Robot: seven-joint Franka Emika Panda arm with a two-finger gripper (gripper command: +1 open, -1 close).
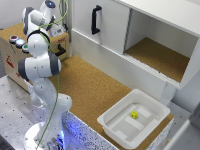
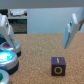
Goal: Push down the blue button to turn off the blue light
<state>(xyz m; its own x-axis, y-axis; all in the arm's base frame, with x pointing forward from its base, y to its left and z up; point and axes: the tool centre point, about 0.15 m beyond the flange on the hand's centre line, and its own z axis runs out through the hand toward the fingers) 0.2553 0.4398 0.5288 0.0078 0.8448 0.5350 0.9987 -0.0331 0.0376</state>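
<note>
Blue button (image 2: 7,56) glows just outside one finger of the wide-open gripper (image 2: 37,35); approach step, jaws must shift over it.

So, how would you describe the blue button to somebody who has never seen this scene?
Find the wooden box at the exterior view's left, behind the robot arm. Three round buttons sit in a row on top; the blue button is the middle one. Its cap is pale blue-white, between the red button and the green button.
</note>
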